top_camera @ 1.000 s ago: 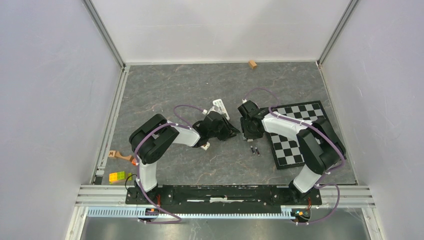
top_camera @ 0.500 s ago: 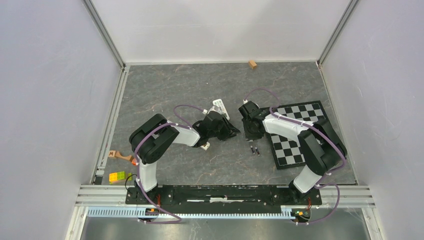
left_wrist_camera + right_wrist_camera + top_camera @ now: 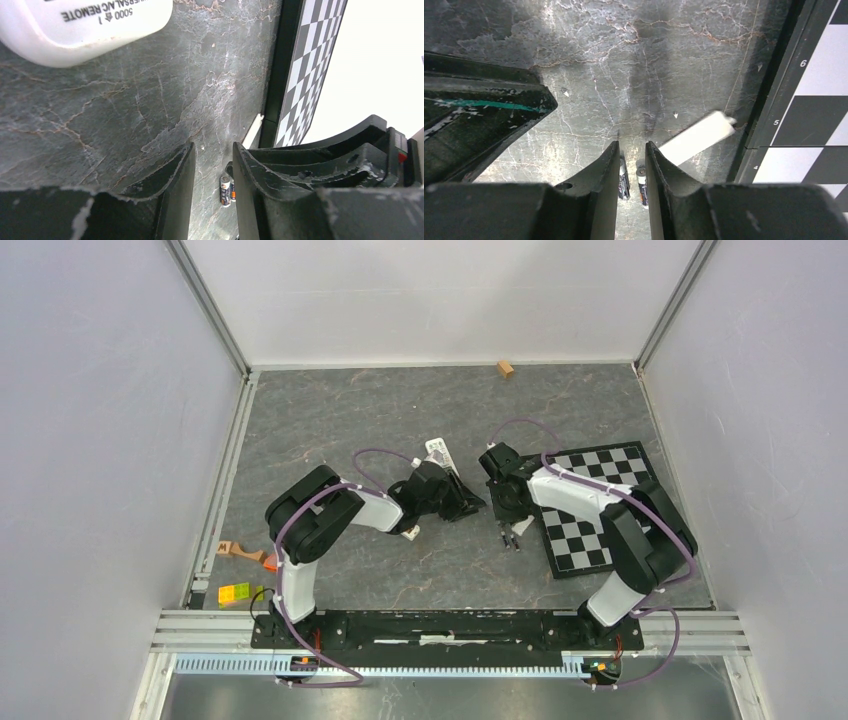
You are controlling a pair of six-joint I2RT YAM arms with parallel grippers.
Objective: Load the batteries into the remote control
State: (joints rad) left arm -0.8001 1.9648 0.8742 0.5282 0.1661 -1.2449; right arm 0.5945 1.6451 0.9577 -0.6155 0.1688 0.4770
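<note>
Right gripper point(image 3: 631, 146) is slightly apart and empty, tips just above two batteries point(image 3: 623, 182). They lie side by side on the bench point(image 3: 589, 60), near the chessboard point(image 3: 819, 125) edge. Left gripper point(image 3: 214, 147) is slightly apart, empty, further off.

Black-and-white arms point(image 3: 374, 511), purple cables point(image 3: 373, 453)

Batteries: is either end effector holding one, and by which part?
No, nothing is held. Both batteries lie on the table below the right end effector, whose gap is empty. The left end effector is empty too.
</note>
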